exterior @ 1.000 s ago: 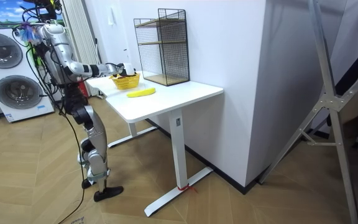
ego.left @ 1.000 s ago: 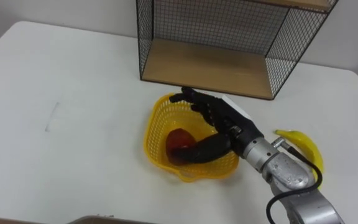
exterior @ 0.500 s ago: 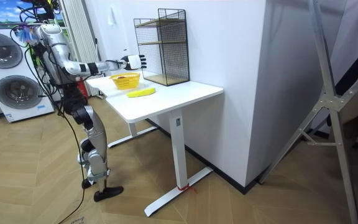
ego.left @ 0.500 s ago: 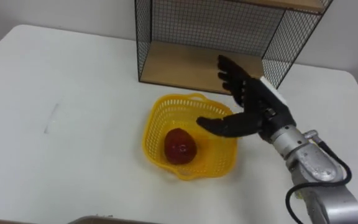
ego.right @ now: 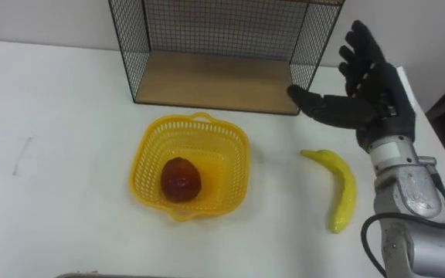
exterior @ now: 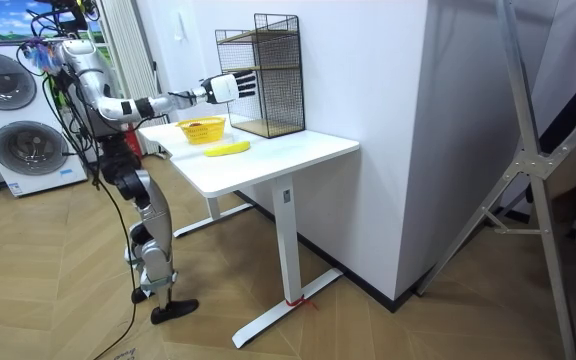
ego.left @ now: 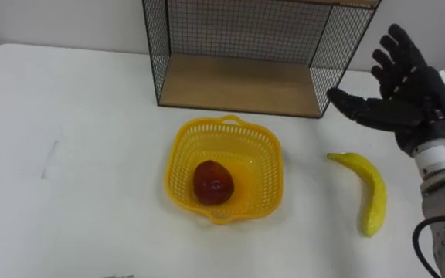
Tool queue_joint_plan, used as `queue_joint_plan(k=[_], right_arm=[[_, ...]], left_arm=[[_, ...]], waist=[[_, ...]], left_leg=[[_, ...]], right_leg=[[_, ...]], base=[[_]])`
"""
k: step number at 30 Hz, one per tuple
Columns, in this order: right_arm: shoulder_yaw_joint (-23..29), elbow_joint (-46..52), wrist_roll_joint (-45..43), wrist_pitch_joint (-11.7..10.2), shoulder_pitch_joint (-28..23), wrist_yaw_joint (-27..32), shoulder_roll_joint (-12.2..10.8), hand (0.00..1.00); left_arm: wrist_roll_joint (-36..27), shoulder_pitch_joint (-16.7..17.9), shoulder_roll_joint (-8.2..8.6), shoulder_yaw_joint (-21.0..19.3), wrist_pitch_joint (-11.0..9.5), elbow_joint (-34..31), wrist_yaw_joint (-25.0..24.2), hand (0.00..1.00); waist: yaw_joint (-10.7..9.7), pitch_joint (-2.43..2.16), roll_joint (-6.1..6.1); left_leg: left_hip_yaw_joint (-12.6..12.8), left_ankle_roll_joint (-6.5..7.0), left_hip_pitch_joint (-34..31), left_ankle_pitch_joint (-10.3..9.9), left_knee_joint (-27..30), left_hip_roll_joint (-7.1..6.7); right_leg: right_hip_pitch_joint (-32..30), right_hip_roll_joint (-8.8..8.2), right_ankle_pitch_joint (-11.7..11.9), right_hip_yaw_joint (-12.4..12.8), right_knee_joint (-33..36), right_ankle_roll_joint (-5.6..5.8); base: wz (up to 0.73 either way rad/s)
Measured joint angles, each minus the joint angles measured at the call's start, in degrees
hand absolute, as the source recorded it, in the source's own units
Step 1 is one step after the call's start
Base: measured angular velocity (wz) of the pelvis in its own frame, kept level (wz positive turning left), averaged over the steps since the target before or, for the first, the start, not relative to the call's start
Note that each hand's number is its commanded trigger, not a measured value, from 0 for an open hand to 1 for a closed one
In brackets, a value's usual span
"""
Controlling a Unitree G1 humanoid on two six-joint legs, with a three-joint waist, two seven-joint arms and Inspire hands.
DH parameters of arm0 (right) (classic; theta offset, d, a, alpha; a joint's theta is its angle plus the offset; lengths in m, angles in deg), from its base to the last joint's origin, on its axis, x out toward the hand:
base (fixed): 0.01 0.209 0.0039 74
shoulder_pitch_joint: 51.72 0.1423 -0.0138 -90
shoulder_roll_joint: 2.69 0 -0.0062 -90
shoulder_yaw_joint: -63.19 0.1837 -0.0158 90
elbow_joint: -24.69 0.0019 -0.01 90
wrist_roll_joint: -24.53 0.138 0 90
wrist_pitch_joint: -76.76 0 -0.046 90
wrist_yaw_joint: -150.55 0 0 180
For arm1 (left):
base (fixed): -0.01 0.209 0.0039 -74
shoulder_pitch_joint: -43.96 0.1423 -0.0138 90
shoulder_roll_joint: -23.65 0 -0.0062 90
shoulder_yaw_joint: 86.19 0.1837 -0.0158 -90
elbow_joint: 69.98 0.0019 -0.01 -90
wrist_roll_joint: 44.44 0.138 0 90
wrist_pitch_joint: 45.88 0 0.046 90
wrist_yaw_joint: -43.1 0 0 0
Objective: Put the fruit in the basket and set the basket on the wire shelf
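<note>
- Banana (ego.left: 371, 199) is lying on the table (ego.left: 91, 177) beside the basket (ego.left: 182, 147), not yet loaded.
- Red fruit (ego.left: 212, 183) is sitting inside it.
- Right hand (ego.left: 408, 96) is hovering raised near the banana, spread wide and empty, likely preparing a grasp.

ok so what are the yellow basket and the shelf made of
The yellow basket looks like moulded plastic, slightly glossy, its walls a slotted lattice. The wire shelf has sides of thin dark mesh, probably metal, around a matte, pale wood-look board.
</note>
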Motion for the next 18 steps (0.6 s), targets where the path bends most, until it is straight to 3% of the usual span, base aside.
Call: queue_joint_plan(k=[3,12,18], right_arm=[[0.36,-1.26,-0.38,0.0,0.0,1.5,0.09,0.0],[0.5,-8.23,-7.35,0.23,0.13,7.49,0.21,0.0],[0.33,-12.53,-12.2,0.53,0.13,7.61,0.22,0.0]], left_arm=[[0.24,-0.05,0.02,-0.03,-0.05,-0.07,0.01,0.0],[0.7,0.37,-0.21,-2.05,0.58,-0.38,0.0,0.0],[0.7,-0.03,-0.21,-2.04,1.34,-1.49,-0.01,0.0]], waist=[[-0.18,-0.02,-0.09],[-1.0,-0.13,-2.18],[-0.99,-0.1,-2.26]], left_leg=[[0.19,0.0,0.06,0.0,-0.02,0.0],[1.21,0.0,-0.1,0.0,-0.14,0.02],[1.43,0.0,0.1,0.0,-0.16,0.06]], right_leg=[[-0.09,0.04,0.0,0.21,0.01,0.0],[-0.76,0.07,0.02,0.87,0.02,0.0],[-0.8,0.12,0.03,1.26,0.05,0.0]], base=[[-0.04],[-0.04],[-0.02]])
